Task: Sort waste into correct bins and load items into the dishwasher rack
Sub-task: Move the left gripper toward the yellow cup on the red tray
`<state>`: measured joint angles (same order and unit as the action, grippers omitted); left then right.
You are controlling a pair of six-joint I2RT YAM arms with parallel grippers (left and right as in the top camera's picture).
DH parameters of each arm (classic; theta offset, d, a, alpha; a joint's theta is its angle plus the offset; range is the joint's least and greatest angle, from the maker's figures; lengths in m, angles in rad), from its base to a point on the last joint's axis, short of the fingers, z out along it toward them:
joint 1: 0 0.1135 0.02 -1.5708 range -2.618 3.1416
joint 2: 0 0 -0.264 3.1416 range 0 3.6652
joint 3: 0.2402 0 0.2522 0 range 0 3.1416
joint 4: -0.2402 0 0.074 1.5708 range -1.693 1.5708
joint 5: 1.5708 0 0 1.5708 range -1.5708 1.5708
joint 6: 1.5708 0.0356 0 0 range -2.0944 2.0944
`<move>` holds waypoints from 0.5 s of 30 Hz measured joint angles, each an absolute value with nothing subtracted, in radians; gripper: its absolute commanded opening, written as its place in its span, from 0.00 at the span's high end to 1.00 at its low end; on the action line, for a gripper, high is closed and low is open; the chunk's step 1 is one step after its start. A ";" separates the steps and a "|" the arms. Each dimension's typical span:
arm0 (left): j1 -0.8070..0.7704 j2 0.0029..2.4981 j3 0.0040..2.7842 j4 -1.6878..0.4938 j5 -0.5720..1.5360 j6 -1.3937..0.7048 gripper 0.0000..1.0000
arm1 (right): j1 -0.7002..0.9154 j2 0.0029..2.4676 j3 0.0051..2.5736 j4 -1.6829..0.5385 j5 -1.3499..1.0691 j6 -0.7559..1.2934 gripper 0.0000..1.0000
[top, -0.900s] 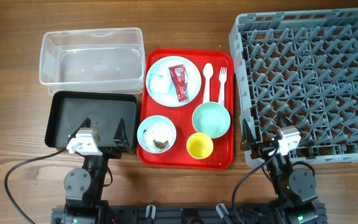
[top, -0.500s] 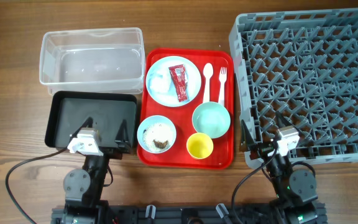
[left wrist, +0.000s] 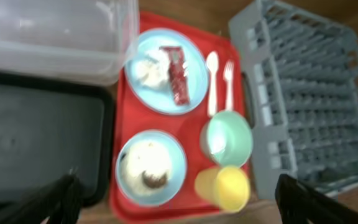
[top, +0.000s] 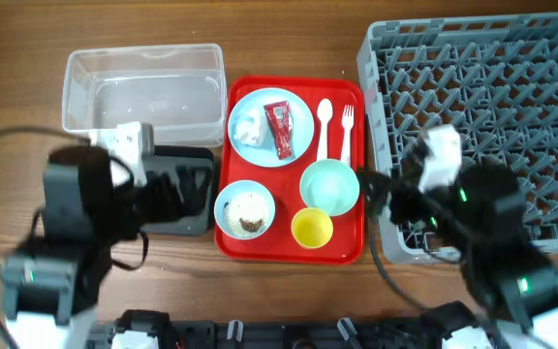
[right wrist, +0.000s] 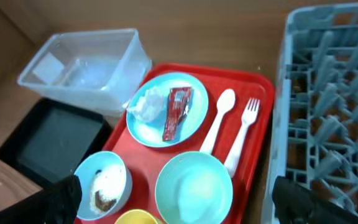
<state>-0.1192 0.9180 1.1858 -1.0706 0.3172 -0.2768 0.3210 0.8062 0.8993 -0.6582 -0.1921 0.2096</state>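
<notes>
Both tools are held wide open and empty above the counter point(top: 260, 286). Just ahead of the left tool point(left wrist: 176, 190), the light-blue bowl point(left wrist: 180, 163) of crumbs point(left wrist: 143, 168) is seen. Farther ahead, the sachet point(left wrist: 177, 74) and tissue point(left wrist: 146, 70) are carried on the plate point(left wrist: 197, 74). To the right of the right tool point(right wrist: 176, 190), the rack point(right wrist: 334, 124) is seen.
</notes>
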 measured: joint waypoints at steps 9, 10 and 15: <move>-0.403 1.237 1.277 -1.155 0.399 -0.328 0.23 | 0.203 0.991 1.016 -0.776 -0.261 0.317 0.05; -0.471 1.276 1.274 -1.146 0.362 -0.339 0.23 | 0.152 0.991 1.017 -0.801 -0.257 0.340 0.05; -0.706 1.533 1.269 -1.060 0.221 -0.408 0.49 | -0.022 0.991 1.017 -0.860 -0.280 0.366 0.04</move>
<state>-0.7059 1.5330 1.2686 -1.0599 0.2214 -0.4076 -0.0219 0.9913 1.0172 -0.8604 -0.2802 0.3656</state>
